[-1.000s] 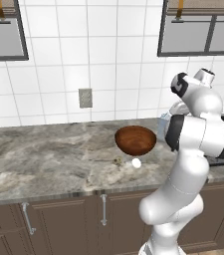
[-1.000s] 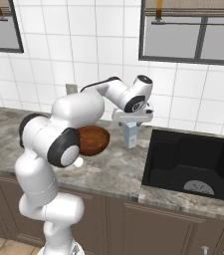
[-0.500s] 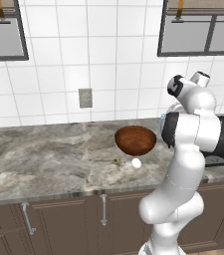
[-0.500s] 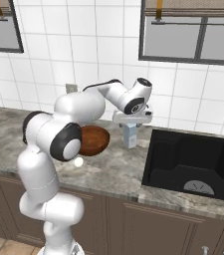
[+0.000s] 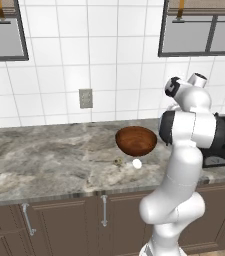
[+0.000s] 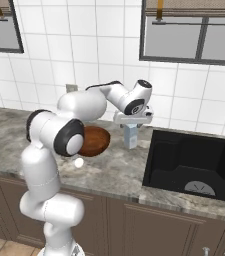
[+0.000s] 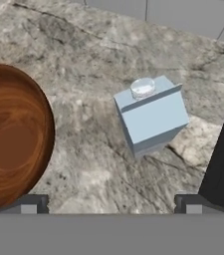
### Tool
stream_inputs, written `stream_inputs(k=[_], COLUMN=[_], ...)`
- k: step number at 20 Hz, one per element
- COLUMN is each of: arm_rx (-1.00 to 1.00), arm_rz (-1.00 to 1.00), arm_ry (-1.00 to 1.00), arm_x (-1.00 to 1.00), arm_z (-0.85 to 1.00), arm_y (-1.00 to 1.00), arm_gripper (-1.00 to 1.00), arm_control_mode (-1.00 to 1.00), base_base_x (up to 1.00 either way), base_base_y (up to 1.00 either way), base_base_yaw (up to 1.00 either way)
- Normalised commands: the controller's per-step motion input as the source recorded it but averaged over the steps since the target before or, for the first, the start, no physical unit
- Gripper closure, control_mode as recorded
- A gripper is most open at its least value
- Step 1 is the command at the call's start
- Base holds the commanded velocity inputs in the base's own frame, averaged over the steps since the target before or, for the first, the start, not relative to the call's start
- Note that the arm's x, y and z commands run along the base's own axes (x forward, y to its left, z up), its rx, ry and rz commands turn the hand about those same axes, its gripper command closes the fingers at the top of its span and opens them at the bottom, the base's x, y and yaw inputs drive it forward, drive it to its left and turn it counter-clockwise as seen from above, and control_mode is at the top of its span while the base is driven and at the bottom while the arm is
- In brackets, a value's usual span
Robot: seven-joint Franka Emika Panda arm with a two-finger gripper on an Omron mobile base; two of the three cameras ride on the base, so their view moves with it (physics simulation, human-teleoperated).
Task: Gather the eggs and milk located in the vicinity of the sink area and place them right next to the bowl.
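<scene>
Egg (image 5: 137, 163) lying on the counter (image 5: 44, 160) just before the bowl (image 5: 136, 139), as a second ago. Milk (image 6: 130, 136) upright between bowl and sink (image 6: 194, 162), released. Hand (image 6: 132, 120) risen above it, wide, empty. Carton hidden behind the arm in left base view; further eggs undetectable.

White arm bent at the elbow and reaching forward, wrist turned downward, claw (image 6: 132, 123) with fingers spread wide, holding nothing.
</scene>
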Motion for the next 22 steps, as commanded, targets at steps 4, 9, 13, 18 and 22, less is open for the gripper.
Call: stream_inputs(k=[4, 9, 13, 18, 22], arm_rx=[0.00, 0.00, 0.00, 0.00, 0.00], arm_rz=[0.02, 0.02, 0.02, 0.03, 0.02], arm_ry=[0.00, 0.00, 0.00, 0.00, 0.00], arm_x=[0.34, 0.30, 0.29, 0.26, 0.21], arm_z=[-0.09, -0.07, -0.05, -0.11, -0.14], arm_y=[0.00, 0.00, 0.00, 0.00, 0.00], arm_gripper=[-1.00, -1.00, -1.00, -1.00, -1.00], arm_control_mode=[-1.00, -1.00, -1.00, -1.00, -1.00], base_base_x=[0.00, 0.00, 0.00, 0.00, 0.00], base_base_y=[0.00, 0.00, 0.00, 0.00, 0.00], base_base_yaw=[0.00, 0.00, 0.00, 0.00, 0.00])
